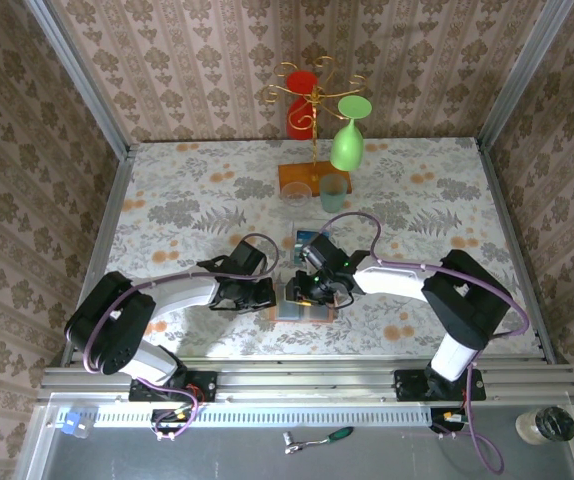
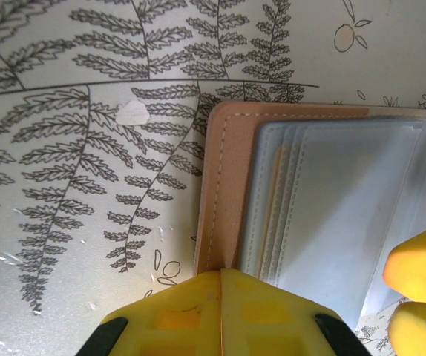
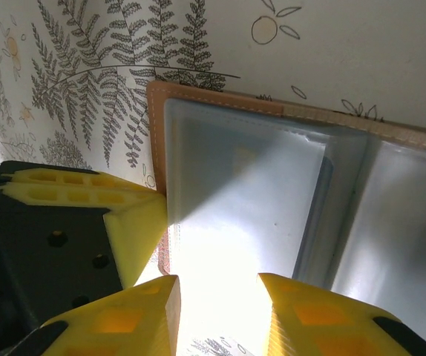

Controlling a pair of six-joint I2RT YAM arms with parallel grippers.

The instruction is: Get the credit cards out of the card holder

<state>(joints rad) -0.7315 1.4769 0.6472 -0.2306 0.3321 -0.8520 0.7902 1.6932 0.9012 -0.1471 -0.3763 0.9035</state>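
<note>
The card holder [image 3: 257, 163] lay open on the bench [image 3: 361, 52], lining upward, between the two hands. The left hand [image 2: 220, 285], fingers pressed together, sat at its brown leather edge, apparently pinning it. The right hand [image 3: 219, 288] hung over the grey-blue pockets, fingers part-spread, pinching nothing I could see. A darker edge in one pocket was probably a credit card [image 3: 323, 178] (glare hid much). The step looked like reaching for it. The next move called for catching that thin edge and sliding it out along the pocket.
</note>
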